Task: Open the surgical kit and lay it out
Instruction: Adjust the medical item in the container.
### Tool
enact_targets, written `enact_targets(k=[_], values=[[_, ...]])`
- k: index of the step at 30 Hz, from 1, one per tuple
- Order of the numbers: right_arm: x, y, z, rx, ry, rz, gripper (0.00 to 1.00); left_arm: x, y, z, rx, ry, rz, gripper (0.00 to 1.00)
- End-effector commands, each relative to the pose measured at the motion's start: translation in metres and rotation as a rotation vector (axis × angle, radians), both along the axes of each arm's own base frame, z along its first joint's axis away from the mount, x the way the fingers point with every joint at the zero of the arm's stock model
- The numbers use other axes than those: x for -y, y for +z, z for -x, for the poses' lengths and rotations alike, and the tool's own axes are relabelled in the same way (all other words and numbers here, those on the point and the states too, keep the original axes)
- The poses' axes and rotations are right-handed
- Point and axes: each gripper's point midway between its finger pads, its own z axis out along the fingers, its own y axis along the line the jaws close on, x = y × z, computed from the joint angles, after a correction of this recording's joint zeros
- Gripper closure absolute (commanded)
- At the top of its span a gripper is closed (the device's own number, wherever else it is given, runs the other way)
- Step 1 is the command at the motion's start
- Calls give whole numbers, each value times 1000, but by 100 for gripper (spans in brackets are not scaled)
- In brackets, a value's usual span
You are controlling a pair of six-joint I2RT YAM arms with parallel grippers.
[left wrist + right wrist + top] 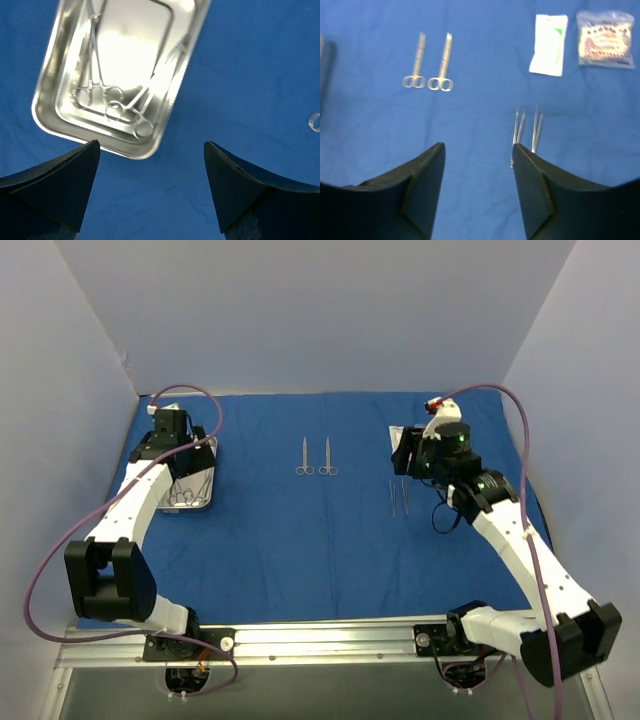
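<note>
We see our left end effector (151,146) spread wide by the tray (45,119) of clamps (107,97), right end effector (478,146) parted, empty, near tweezers (536,127) on blue cloth (470,115)

Even bright light, glare on steel tray (135,40), wrist views soft

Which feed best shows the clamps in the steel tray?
Left wrist: the clamps lie in the tray, close, sharp and unobstructed. Top external shows them tiny and partly hidden; right wrist misses them.
</note>
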Motion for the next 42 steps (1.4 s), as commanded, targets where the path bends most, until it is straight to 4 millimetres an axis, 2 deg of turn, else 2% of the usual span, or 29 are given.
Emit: enact_targets(k=[1,2,3,5,7,9,10,14,15,19,27,32,42], values=[[-14,16,9,99,89,-56,45,-25,-8,-14,-44,22,-40,4],[-14,17,11,105,94,-61,44,-40,-5,-19,-40,63,-42,3],[-14,11,14,99,101,-62,43,-51,-17,-21,-76,94,-41,2],[-17,13,17,111,116,-74,42,-61,-24,-27,-91,117,-46,2],[-16,7,19,101,117,-73,42,-73,-35,-35,-123,134,-68,8],[-16,2,20,92,116,-72,42,-82,-37,-44,-132,139,-97,13],[-16,-1,20,86,117,-70,42,-85,-51,-43,-177,144,-100,15],[-16,-9,20,74,118,-64,42,-94,-70,-48,-237,154,-79,24],[-16,-11,19,72,115,-60,42,-91,-76,-49,-247,141,-59,30],[-15,-17,14,58,110,-44,42,-88,-101,-52,-296,125,-28,39],[-17,-25,6,37,114,-27,42,-86,-133,-57,-361,113,1,42],[-19,-27,0,33,113,-22,43,-74,-137,-62,-364,80,50,48],[-21,-33,-5,19,112,-19,43,-45,-135,-73,-337,16,91,49]])
